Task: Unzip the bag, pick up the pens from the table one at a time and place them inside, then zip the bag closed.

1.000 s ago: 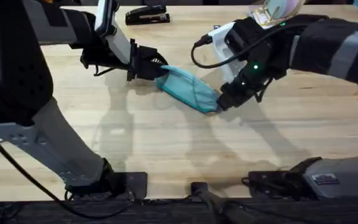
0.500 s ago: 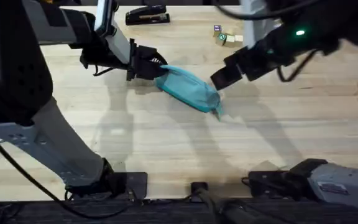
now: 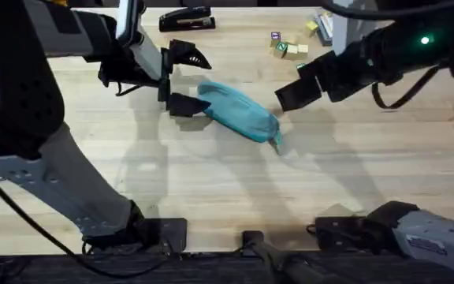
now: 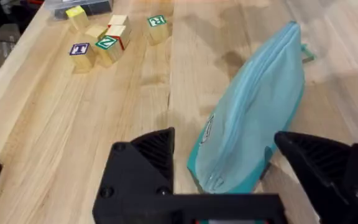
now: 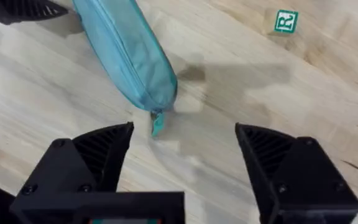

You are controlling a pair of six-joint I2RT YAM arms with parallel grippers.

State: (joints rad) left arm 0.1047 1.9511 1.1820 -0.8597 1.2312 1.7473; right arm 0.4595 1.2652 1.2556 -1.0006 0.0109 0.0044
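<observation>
Both grippers have let go of the bag (image 3: 237,113) since a second ago. It lies zipped on the table (image 3: 211,181). At its near right end the right gripper (image 3: 296,91) hovers spread wide, empty. At its left end the left gripper (image 3: 181,79) gapes, fingers either side, holding nothing. Beyond the bag sit lettered blocks (image 3: 288,49) and a stapler (image 3: 186,18).

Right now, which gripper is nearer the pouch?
Left. The left gripper is open, straddling the teal pencil pouch's end. The right gripper is open too, hanging apart from the other end.
</observation>
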